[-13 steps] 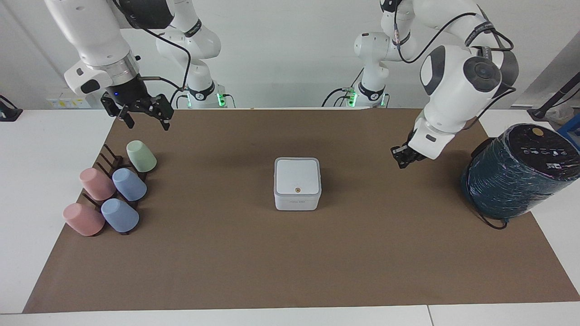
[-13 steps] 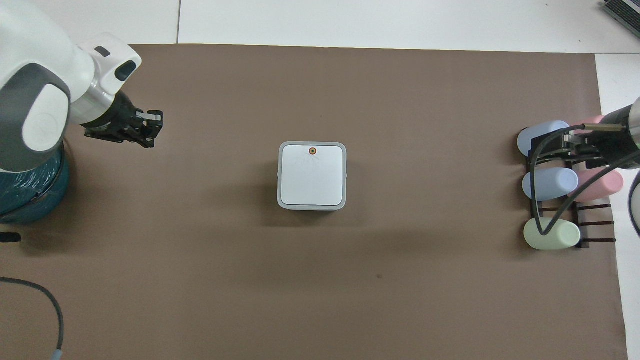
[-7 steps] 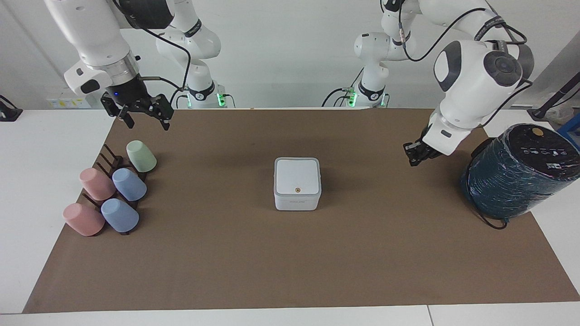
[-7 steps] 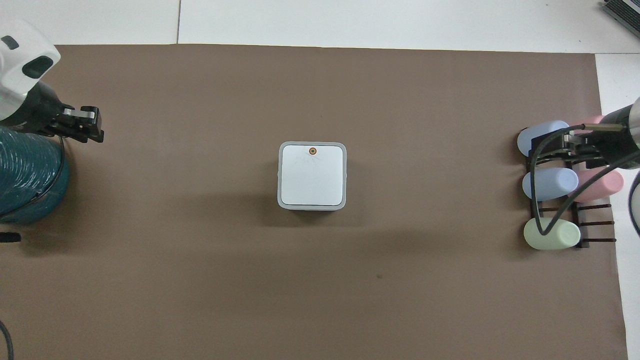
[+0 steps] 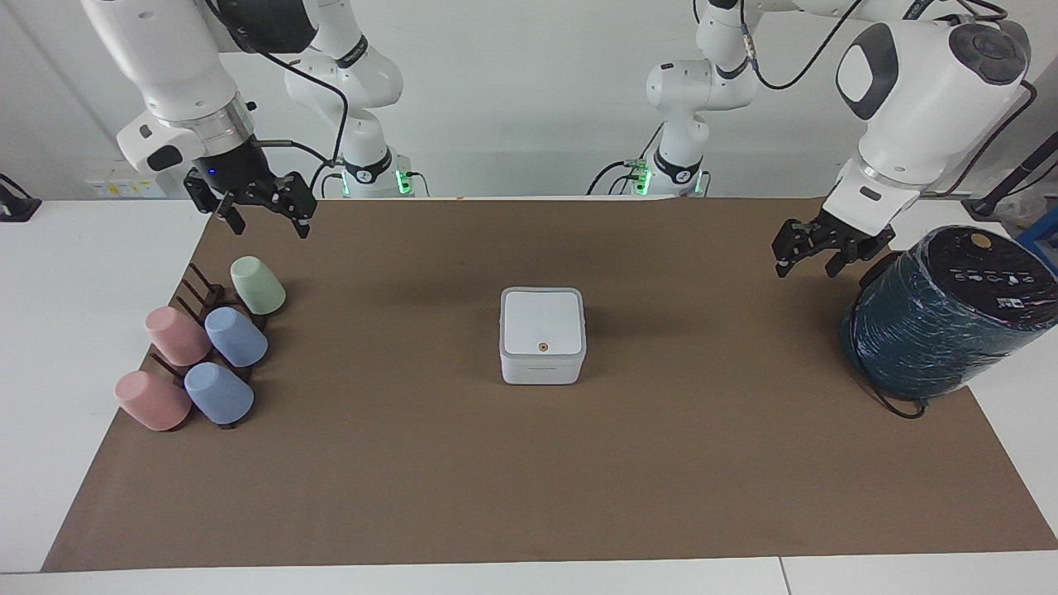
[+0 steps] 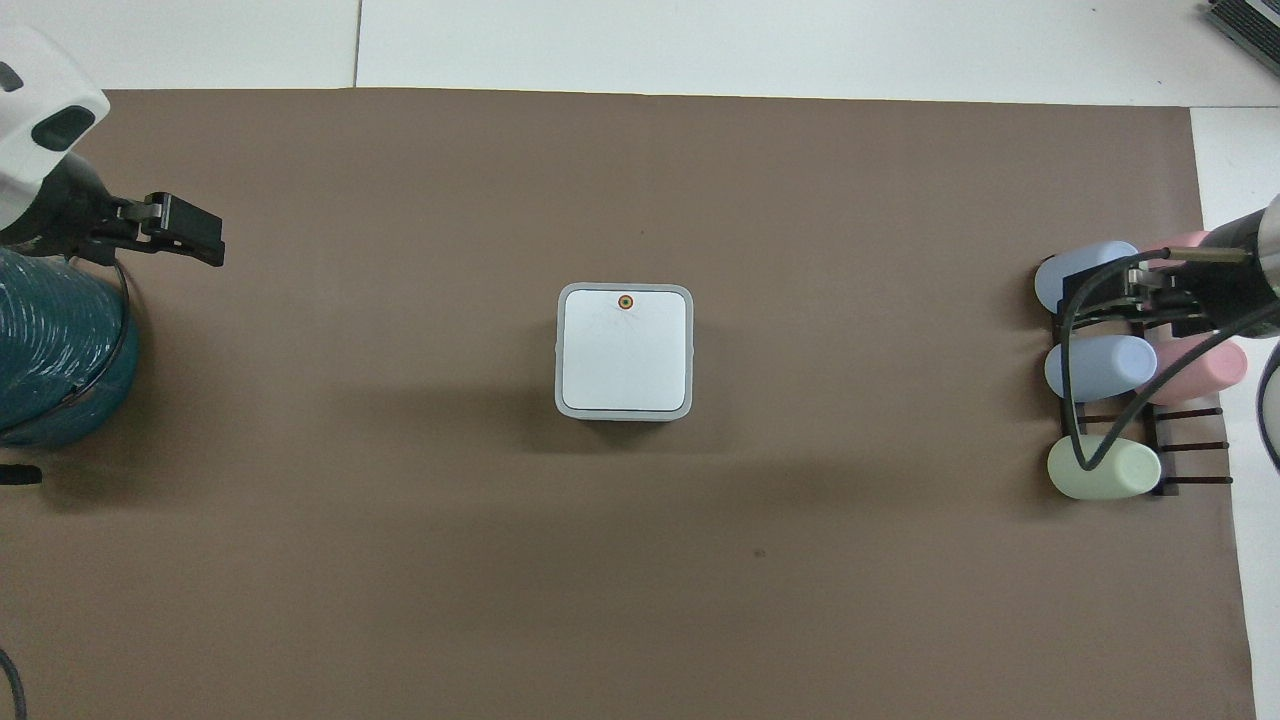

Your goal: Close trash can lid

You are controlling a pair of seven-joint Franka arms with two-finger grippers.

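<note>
The white square trash can [image 5: 541, 368] stands mid-mat with its lid [image 5: 542, 321] lying flat and shut on it, orange-brown dot on top. In the overhead view the lid [image 6: 625, 350] fills the can's grey rim [image 6: 559, 350]. My left gripper [image 5: 806, 266] hangs open and empty in the air beside the teal cylinder, well apart from the can; it also shows in the overhead view [image 6: 205, 240]. My right gripper [image 5: 266, 225] waits open and empty over the right arm's end of the mat, above the cup rack; it also shows in the overhead view [image 6: 1150, 290].
A large dark teal wrapped cylinder [image 5: 942, 318] stands at the left arm's end of the mat. A dark rack [image 5: 202, 293] with several pastel cups [image 5: 235, 336] lies at the right arm's end. A brown mat [image 5: 529, 479] covers the table.
My left gripper has drawn back from the trash can toward the teal cylinder and risen; its fingers now stand apart. The trash can, lid and right arm have not moved.
</note>
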